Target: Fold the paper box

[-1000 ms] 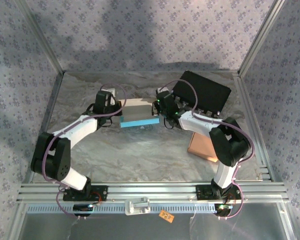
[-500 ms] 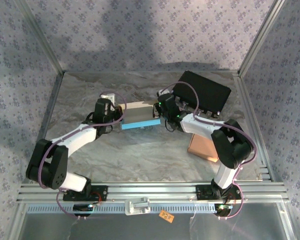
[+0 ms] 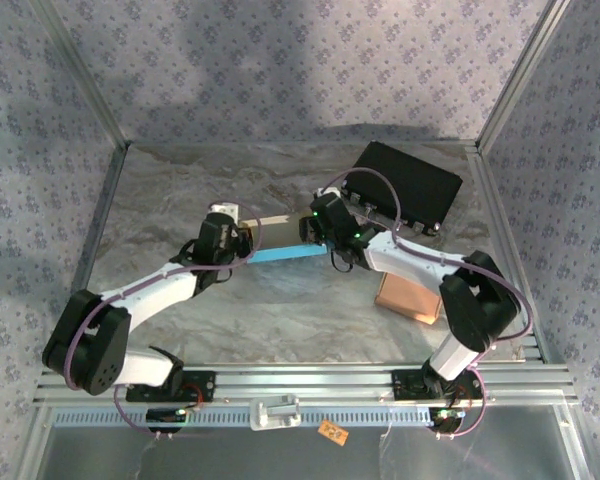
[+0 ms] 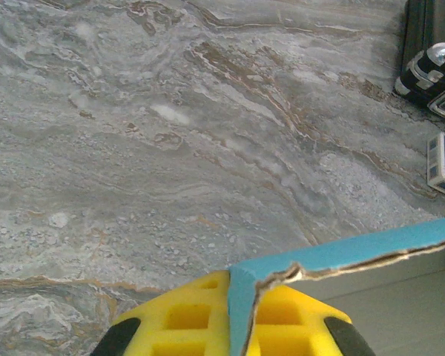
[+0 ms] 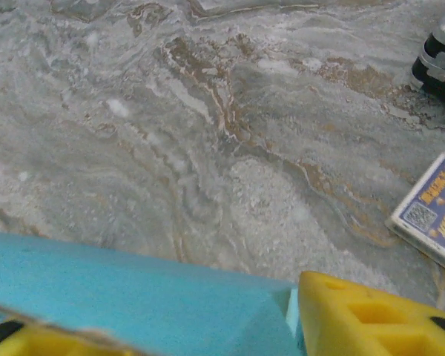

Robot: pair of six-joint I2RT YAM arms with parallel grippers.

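Both jaws at opposite paper box ends

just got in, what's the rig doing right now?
Both arms are on the blue paper box at mid-table. The left pincer is clamped on one wall at a corner; the right pincer is opening at the opposite end. The box looks partly formed, not finished. A black case and a brown cardboard piece sit to the right.
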